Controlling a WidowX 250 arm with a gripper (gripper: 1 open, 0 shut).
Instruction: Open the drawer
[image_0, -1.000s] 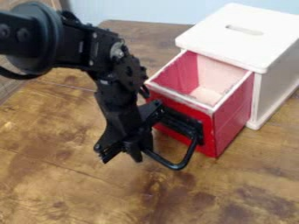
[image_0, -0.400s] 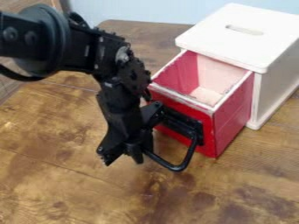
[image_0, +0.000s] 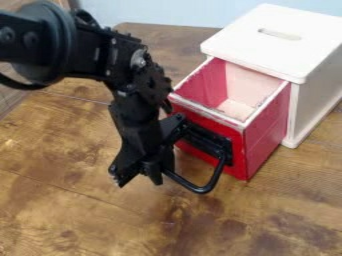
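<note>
The red drawer (image_0: 254, 125) stands pulled partway out of the white cabinet (image_0: 287, 45), its pale beige inside showing. A large black wire-loop handle (image_0: 207, 180) juts from the red front toward the lower left. My black gripper (image_0: 163, 172) points down at the left end of that loop, shut on the handle. The fingertips are dark against the dark handle, so the exact contact is hard to make out.
The cabinet with its slotted top sits at the upper right on a brown wooden table (image_0: 67, 210). My arm (image_0: 80, 50) reaches in from the upper left. A black cable loops at the far left edge.
</note>
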